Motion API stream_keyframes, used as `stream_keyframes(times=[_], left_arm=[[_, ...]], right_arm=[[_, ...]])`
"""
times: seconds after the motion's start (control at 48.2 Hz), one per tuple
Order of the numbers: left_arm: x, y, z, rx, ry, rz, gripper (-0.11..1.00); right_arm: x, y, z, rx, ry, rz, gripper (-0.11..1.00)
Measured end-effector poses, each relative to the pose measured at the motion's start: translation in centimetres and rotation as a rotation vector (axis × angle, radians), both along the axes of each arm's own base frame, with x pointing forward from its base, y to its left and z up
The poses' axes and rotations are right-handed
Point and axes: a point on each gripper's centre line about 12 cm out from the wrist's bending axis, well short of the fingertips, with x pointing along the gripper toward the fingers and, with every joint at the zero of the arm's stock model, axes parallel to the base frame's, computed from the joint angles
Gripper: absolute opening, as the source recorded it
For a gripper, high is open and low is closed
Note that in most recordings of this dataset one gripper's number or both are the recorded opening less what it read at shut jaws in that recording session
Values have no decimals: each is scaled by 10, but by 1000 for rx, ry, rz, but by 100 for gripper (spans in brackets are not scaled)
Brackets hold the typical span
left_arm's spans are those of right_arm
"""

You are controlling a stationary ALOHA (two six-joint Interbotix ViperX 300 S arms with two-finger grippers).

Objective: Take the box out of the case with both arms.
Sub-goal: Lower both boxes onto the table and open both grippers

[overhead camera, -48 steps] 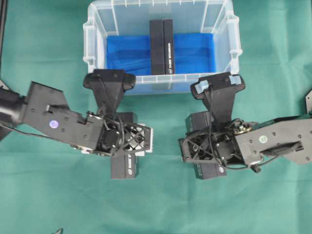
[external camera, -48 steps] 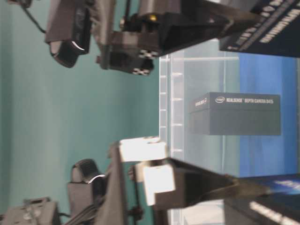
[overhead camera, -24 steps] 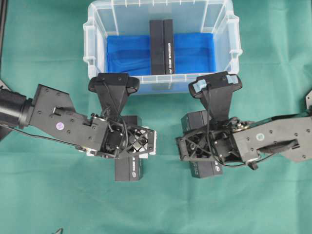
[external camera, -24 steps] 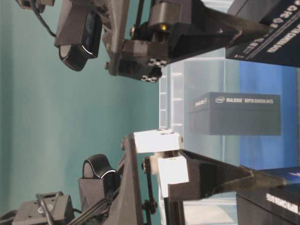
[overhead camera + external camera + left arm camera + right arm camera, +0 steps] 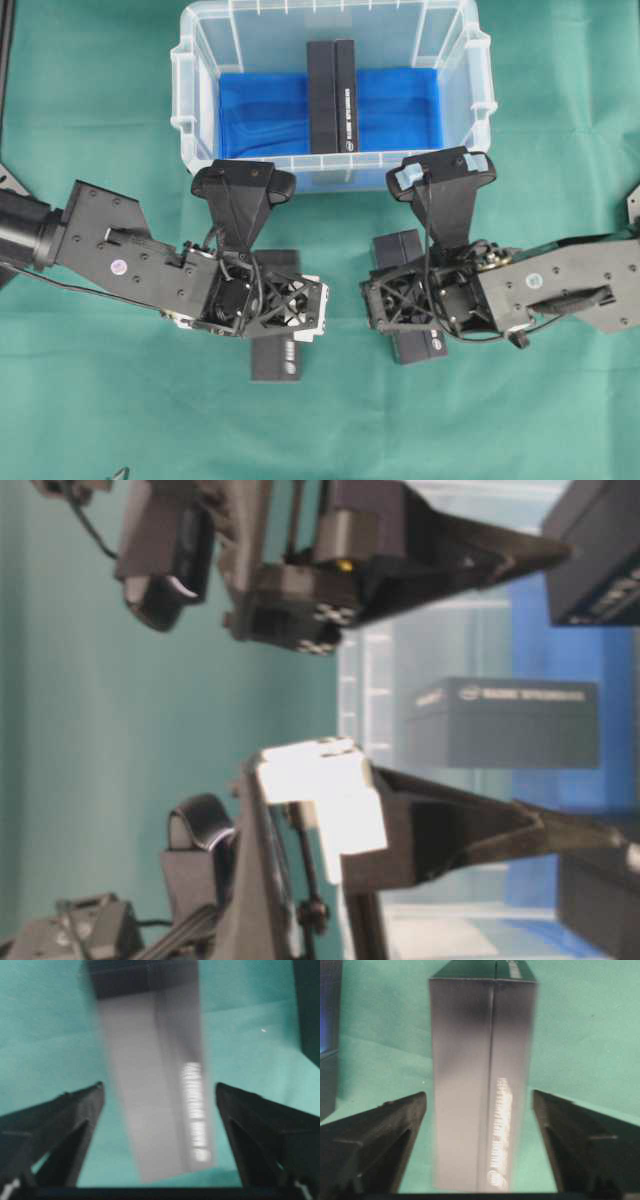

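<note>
A green cloth covers the worktop (image 5: 90,400), and no more of the room shows. The clear plastic rimmed case (image 5: 188,90) with a blue floor sheet holds one long dark box (image 5: 331,95), its long axis running toward the arms. Two more dark boxes (image 5: 275,345) (image 5: 408,300) lie outside on the cloth between the spread jaws of the left tool (image 5: 157,1110) and right tool (image 5: 480,1115), untouched.

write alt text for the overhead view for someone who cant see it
Two black robot arms hover over a green cloth, each open gripper, left and right, above a dark box on the cloth. Behind them, the clear case holds a third box.
</note>
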Motion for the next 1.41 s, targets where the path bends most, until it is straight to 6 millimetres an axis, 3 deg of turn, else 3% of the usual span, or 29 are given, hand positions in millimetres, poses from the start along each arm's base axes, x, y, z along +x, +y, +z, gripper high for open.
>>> stream_keyframes(times=[0.581, 0.788, 1.016, 1.41], left_arm=[[-2, -1, 9, 2, 43, 32, 86], [1, -1, 37, 9, 86, 38, 86], [4, 4, 70, 34, 104, 5, 86], [-7, 25, 150, 95, 79, 21, 86]], right_arm=[[5, 1, 13, -2, -12, -6, 94], [6, 0, 31, -10, -1, -13, 94], [3, -2, 74, -20, -8, 6, 94], [-2, -9, 144, -73, -12, 32, 93]])
